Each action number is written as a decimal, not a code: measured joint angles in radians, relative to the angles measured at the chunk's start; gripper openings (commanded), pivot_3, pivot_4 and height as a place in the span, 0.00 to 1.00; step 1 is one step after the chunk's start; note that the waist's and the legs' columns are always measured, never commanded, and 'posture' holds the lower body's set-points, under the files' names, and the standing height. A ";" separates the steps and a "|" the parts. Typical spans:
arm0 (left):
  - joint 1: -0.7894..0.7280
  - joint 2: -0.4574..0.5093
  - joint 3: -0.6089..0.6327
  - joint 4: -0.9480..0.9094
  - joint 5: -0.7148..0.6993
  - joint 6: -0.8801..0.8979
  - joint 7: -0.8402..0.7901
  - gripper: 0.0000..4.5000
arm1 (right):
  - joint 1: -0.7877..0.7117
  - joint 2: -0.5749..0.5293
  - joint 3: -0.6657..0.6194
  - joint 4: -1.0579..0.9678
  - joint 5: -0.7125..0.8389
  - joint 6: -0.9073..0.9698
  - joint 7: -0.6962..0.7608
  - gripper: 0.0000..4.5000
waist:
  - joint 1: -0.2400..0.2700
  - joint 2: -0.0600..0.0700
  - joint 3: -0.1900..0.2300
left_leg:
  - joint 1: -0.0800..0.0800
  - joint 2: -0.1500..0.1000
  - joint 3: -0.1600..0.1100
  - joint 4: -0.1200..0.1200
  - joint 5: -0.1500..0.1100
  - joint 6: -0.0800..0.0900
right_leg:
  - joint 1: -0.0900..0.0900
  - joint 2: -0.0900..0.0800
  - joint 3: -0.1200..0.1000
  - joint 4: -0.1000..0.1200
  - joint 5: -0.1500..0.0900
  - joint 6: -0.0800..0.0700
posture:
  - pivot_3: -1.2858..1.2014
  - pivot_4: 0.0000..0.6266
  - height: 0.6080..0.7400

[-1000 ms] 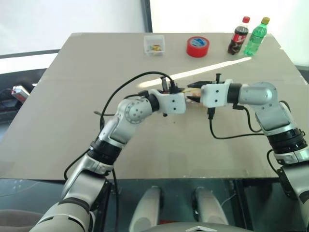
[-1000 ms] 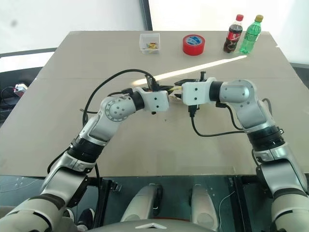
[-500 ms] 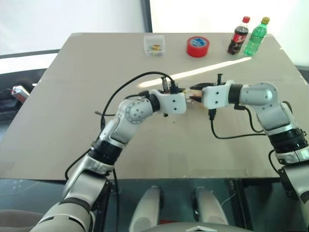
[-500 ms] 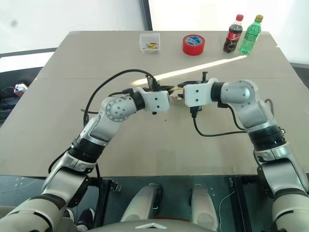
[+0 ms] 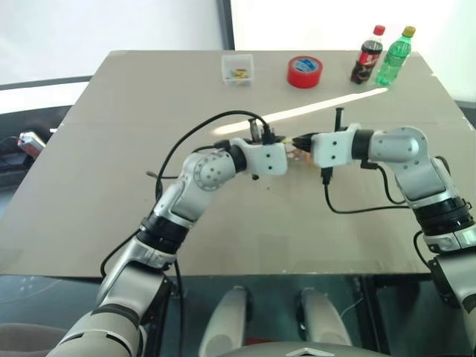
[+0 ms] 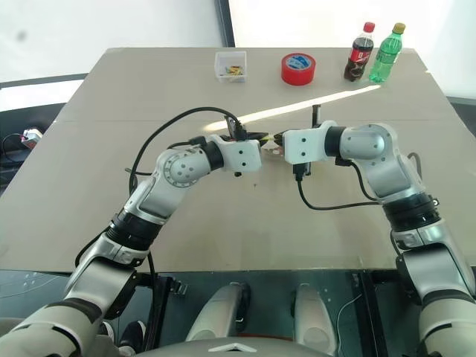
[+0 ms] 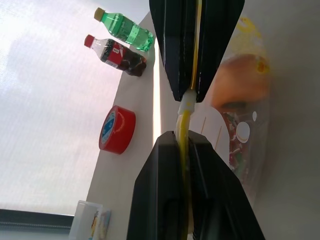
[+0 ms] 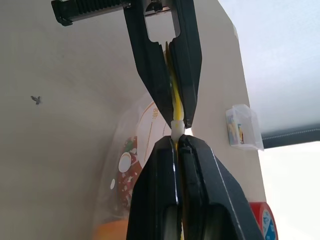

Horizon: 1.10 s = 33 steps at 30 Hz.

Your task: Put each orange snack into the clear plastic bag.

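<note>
The clear plastic bag point(image 7: 250, 145) hangs between my two hands above the middle of the table point(image 5: 111, 186). Its yellow seal strip point(image 7: 183, 120) runs between both pairs of fingers. My left gripper point(image 7: 183, 137) is shut on the strip from one end. My right gripper point(image 8: 177, 141) is shut on it from the other, tip to tip at the white slider point(image 7: 187, 102). An orange snack point(image 7: 240, 80) lies inside the bag, with red and green bits beside it; it also peeks out as the orange snack point(image 8: 112, 231) in the right wrist view. From the head, the left gripper point(image 5: 286, 143) and right gripper point(image 5: 299, 141) meet.
Along the table's far edge stand a small clear box point(image 5: 238, 68), a red tape roll point(image 5: 305, 71), a cola bottle point(image 5: 367, 55) and a green bottle point(image 5: 393, 56). Black cables loop from both wrists over the tabletop.
My right gripper's fingers have closed from open onto the bag's seal strip. Both arms and the left gripper have kept still.
</note>
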 measured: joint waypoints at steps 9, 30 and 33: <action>-0.001 0.062 0.028 0.079 0.015 -0.039 0.046 0.00 | -0.003 -0.151 -0.057 0.092 -0.049 0.040 -0.052 0.01 | 0.004 0.000 0.000 | 0.000 -0.001 0.000 0.000 0.000 0.000 | 0.000 0.000 0.000 0.000 0.000 0.000 | 0.52 0.24 1.00; -0.062 0.015 0.040 0.167 -0.008 -0.116 0.079 0.00 | 0.013 -0.026 -0.031 -0.074 0.026 0.173 -0.006 0.29 | 0.000 0.000 0.000 | -0.001 0.000 0.000 0.001 0.000 0.000 | 0.000 0.000 0.000 0.000 0.000 0.000 | 0.52 0.24 1.00; -0.062 0.009 0.040 0.161 -0.011 -0.102 0.063 0.00 | -0.008 0.007 -0.004 -0.072 0.024 0.171 -0.002 0.29 | -0.001 0.000 0.000 | -0.001 0.000 0.000 0.001 0.000 0.000 | 0.000 0.000 0.000 0.000 0.000 0.000 | 0.52 0.24 1.00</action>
